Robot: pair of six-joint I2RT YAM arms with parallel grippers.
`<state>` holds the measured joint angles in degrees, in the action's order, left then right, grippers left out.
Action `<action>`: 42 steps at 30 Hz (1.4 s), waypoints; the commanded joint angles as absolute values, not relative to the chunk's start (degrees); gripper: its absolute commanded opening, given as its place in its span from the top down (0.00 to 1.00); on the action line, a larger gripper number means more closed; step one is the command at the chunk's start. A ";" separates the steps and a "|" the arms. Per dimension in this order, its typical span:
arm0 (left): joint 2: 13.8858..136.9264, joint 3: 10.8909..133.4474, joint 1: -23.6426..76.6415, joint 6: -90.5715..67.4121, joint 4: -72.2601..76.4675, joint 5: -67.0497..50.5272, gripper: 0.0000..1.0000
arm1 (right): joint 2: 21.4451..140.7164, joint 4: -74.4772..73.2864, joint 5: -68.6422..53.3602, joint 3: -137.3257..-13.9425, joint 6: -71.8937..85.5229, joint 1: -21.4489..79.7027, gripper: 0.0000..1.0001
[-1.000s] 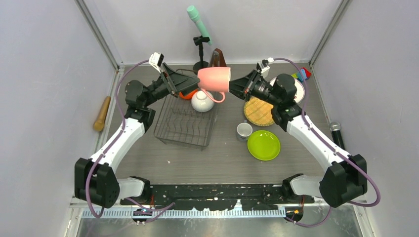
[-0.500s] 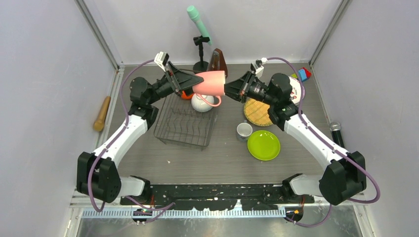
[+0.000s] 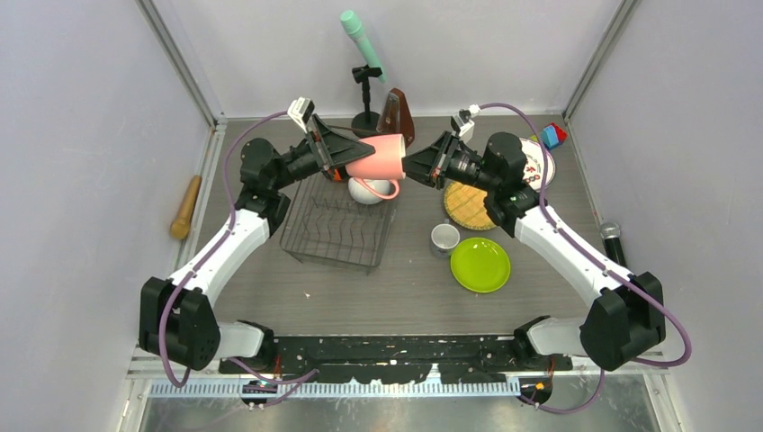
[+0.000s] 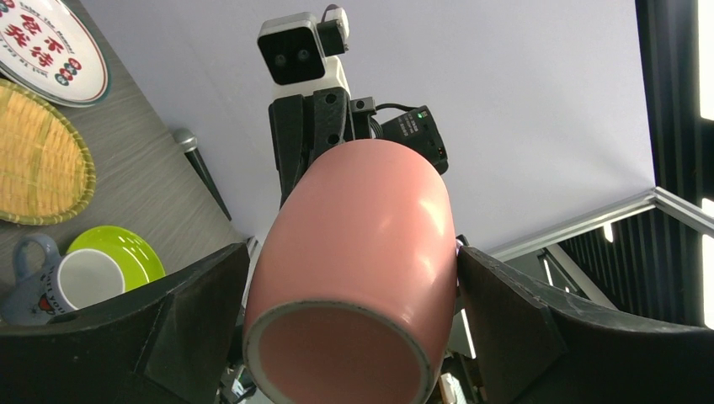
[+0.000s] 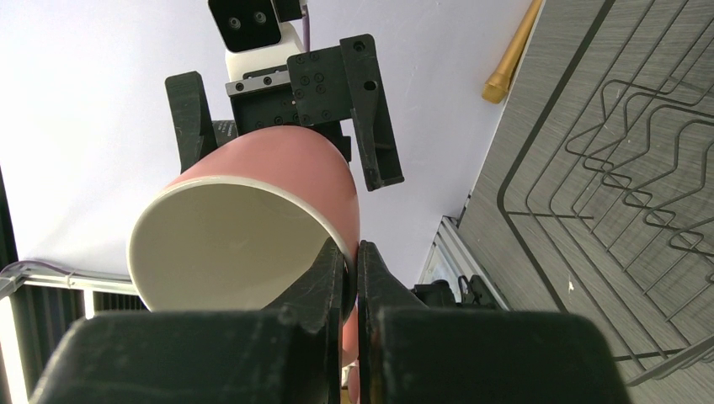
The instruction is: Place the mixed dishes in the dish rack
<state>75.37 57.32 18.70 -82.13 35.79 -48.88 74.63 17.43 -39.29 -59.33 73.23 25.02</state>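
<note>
The pink mug (image 3: 378, 157) hangs on its side in the air above the far end of the dish rack (image 3: 333, 225). My right gripper (image 3: 409, 166) is shut on its rim, one finger inside and one outside, as the right wrist view (image 5: 352, 252) shows. My left gripper (image 3: 360, 155) is open with its fingers straddling the mug's base (image 4: 362, 236), close to both sides. A white bowl (image 3: 367, 191) and a partly hidden orange bowl (image 3: 337, 173) sit in the rack. The small white cup (image 3: 444, 238), lime-green plate (image 3: 480, 265), tan woven plate (image 3: 470, 205) and white plate (image 3: 540, 162) lie to the right.
A brown metronome (image 3: 397, 112) and a stand with a teal microphone (image 3: 364, 54) are at the back. Toy blocks (image 3: 551, 135) sit at the back right. A wooden rolling pin (image 3: 186, 205) lies left of the rack, and a black microphone (image 3: 614, 238) lies at the right edge.
My right arm has shifted left with the mug. My left gripper has slid forward so its fingers now straddle the mug's base. The right gripper has kept hold of the rim.
</note>
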 commanded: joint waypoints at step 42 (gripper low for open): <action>71.17 71.77 14.58 -43.03 -16.26 -33.86 1.00 | 65.62 -8.08 -25.93 -62.80 53.58 16.71 0.15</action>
<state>74.76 63.57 14.28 -63.35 7.81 -44.99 69.87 -0.05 -33.08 -61.82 61.28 17.34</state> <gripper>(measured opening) 0.736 0.846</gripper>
